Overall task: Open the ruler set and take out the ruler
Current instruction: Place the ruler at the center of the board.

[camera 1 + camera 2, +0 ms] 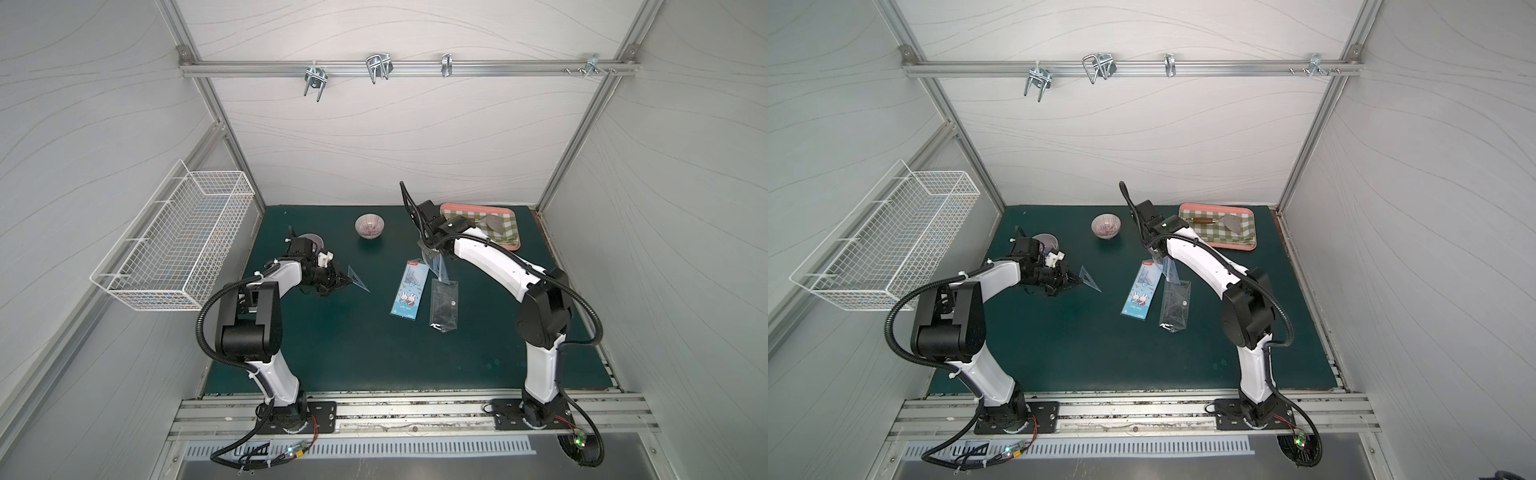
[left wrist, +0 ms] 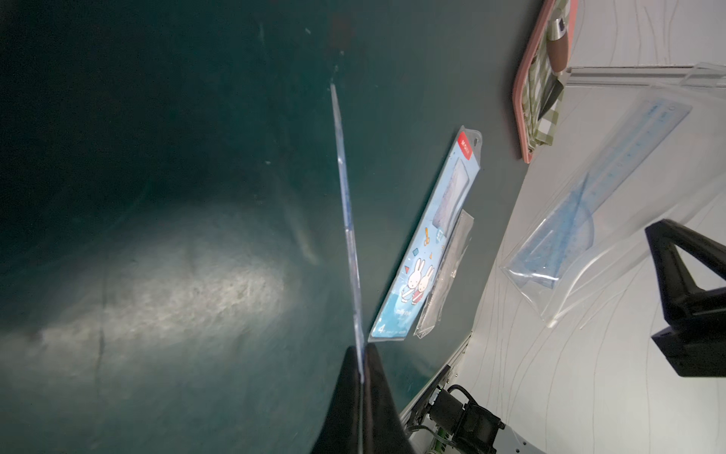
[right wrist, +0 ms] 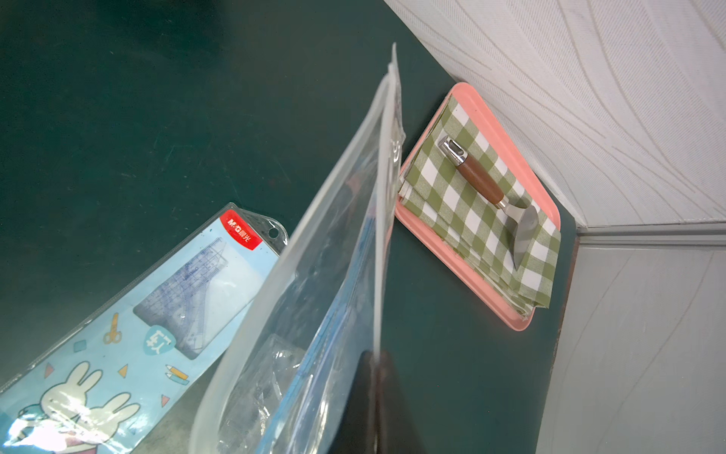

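The ruler set is a clear pouch (image 1: 438,264) (image 3: 334,255) hanging above the green mat. My right gripper (image 1: 430,251) (image 3: 377,353) is shut on one lip of its mouth, which gapes open. In the left wrist view the pouch (image 2: 581,220) still holds a blue straight ruler (image 2: 636,145) and other blue pieces. My left gripper (image 1: 347,282) (image 2: 362,350) is shut on a blue see-through triangular ruler (image 1: 359,280) (image 2: 345,204), held on edge low over the mat, well left of the pouch.
A blue rabbit card (image 1: 409,291) and a clear wrapper (image 1: 444,305) lie under the pouch. A bowl (image 1: 369,225) stands at the back. A pink tray (image 1: 515,214) with a checked cloth and spatula is back right. A wire basket (image 1: 174,245) hangs on the left wall.
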You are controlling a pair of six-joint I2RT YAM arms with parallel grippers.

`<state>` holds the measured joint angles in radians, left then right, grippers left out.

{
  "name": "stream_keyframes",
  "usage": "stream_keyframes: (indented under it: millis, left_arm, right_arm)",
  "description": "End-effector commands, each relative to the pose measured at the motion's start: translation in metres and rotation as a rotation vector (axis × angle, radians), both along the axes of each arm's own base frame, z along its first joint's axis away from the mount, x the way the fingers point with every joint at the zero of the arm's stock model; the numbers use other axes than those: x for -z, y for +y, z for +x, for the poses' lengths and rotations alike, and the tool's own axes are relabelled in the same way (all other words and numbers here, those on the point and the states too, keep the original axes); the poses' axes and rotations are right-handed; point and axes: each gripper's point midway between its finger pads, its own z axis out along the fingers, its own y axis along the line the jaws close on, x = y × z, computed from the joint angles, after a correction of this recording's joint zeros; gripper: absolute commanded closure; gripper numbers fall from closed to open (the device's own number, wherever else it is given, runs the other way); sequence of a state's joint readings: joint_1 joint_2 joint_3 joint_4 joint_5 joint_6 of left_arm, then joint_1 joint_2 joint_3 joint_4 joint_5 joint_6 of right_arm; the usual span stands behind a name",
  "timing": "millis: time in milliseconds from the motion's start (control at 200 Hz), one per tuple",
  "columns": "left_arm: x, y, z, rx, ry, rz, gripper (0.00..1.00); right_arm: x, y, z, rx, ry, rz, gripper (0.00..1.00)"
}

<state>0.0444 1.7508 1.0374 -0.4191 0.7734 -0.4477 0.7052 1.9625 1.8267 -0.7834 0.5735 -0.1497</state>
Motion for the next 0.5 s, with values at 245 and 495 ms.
stream_keyframes:
  millis: [245, 495]
  left_arm:
    - [0.009, 0.011, 0.02, 0.01, -0.025, 0.083, 1.0]
    - [0.018, 0.018, 0.017, 0.01, 0.015, 0.134, 0.83]
  right_arm:
    - [-0.033, -0.001, -0.001, -0.01, -0.058, 0.053, 1.0]
    - [-0.035, -0.003, -0.003, -0.008, -0.059, 0.051, 1.0]
